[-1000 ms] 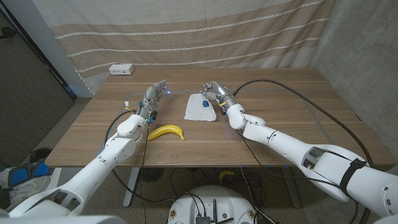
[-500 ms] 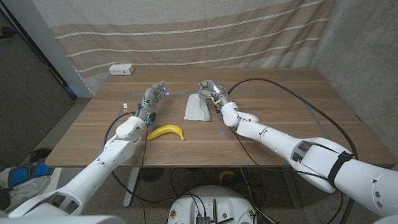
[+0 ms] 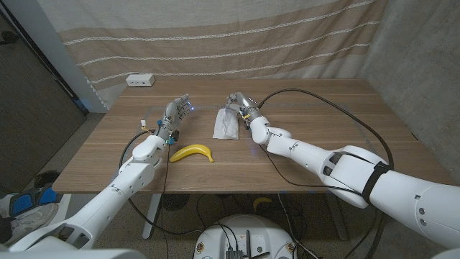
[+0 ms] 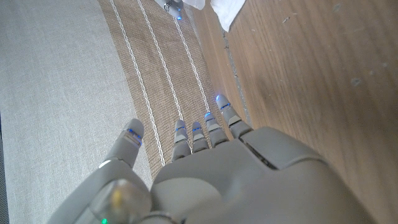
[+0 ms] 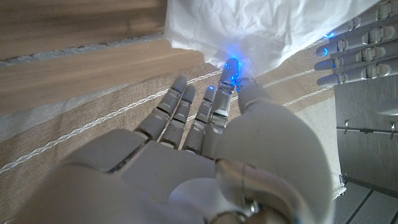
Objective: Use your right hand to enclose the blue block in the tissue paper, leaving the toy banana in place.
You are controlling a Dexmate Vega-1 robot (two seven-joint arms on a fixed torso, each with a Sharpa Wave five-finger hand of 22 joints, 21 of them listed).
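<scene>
- A small white rectangular box (image 3: pixel 141 80) is seen in the upper left of the head view, near the far edge of the wooden table (image 3: pixel 338 129) and in front of the striped beige curtain (image 3: pixel 215 39).
- The left hand (image 3: pixel 176 115) is seen left of centre in the head view, held above the table with its fingers extended and slightly apart; nothing is held in it. In the left wrist view the same hand (image 4: pixel 205 168) is shown from behind, with straight fingers (image 4: pixel 217 127) pointing toward the curtain.
- The yellow toy banana (image 3: pixel 192 152) lies on the table just below the left hand in the head view, apart from the tissue.
- The white tissue paper (image 3: pixel 226 124) lies at the centre of the head view, folded into a narrow upright shape. A corner of it (image 4: pixel 227 11) appears at the top of the left wrist view.
- The blue block is not visible; whether it lies under the folded tissue cannot be told.
- The right hand (image 3: pixel 239 104) is seen just right of the tissue's upper edge in the head view. In the right wrist view the hand (image 5: pixel 224 149) is shown with a fold of the tissue paper (image 5: pixel 261 28) pinched between the thumb and a fingertip (image 5: pixel 231 67), the other fingers being loosely extended beside it.
</scene>
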